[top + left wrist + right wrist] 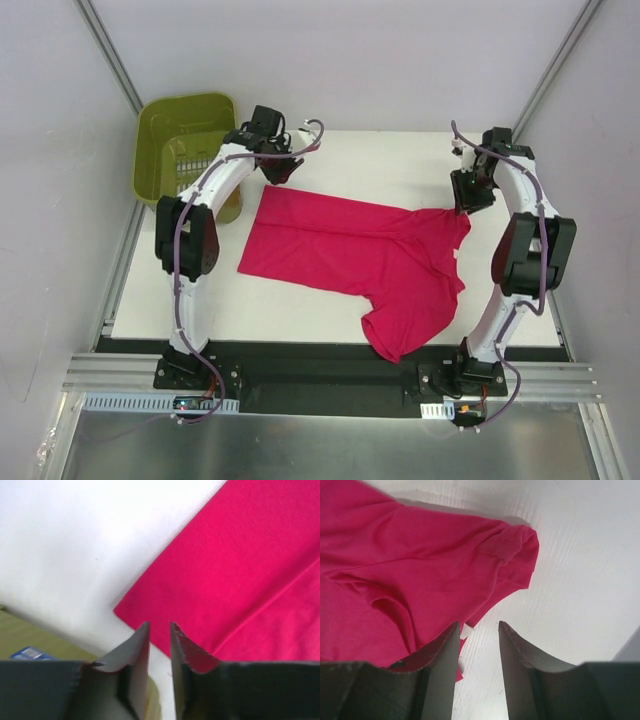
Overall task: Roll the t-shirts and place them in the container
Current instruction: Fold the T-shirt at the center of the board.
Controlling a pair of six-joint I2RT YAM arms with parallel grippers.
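Note:
The magenta-red t-shirt [360,255] lies spread flat on the white table [380,160], its hem to the left and one sleeve hanging toward the front edge. My left gripper [281,168] hovers over the shirt's far left corner [120,611]. Its jaws [160,626] stand a narrow gap apart with nothing between them. My right gripper [468,197] is above the shirt's far right sleeve [512,550]. It is open and empty [478,624], with the shirt's edge and a small white tag [466,631] beside its left finger.
A green plastic basket [185,150] stands at the table's far left corner, close to the left of the left gripper; its rim shows in the left wrist view [30,637]. White walls enclose the table on three sides. A black rail [320,375] runs along the front.

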